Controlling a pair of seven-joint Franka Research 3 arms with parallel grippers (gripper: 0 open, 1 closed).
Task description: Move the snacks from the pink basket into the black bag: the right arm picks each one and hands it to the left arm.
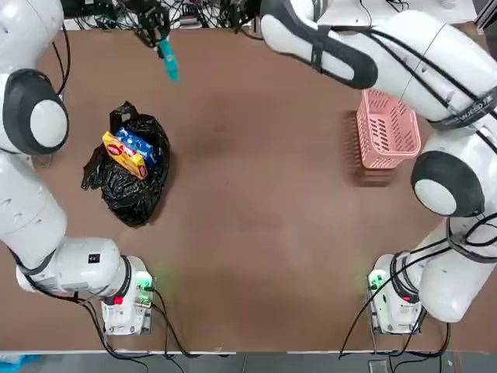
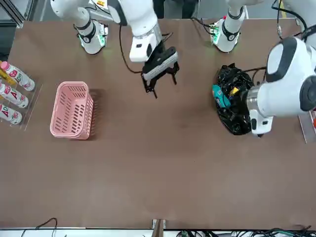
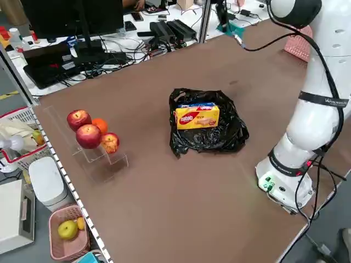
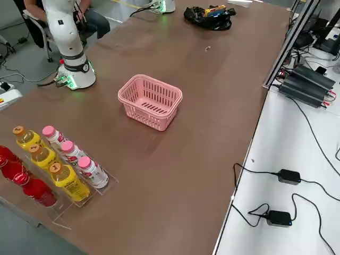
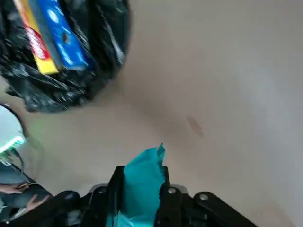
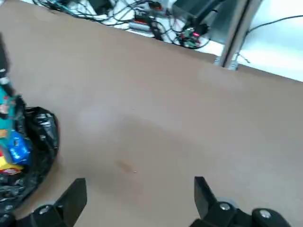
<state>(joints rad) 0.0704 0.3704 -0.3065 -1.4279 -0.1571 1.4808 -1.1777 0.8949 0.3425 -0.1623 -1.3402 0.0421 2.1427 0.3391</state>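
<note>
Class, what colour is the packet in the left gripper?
Teal packet, clearest in the left wrist view.

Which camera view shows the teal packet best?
The left wrist view: the teal packet fills the foreground, clamped in the left gripper. The top view shows it small near the far edge; the front view shows it beside the black bag. The right side view does not show it.

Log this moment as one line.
left gripper: shut on teal packet, near black bag | right gripper: open, empty | pink basket: empty
</note>
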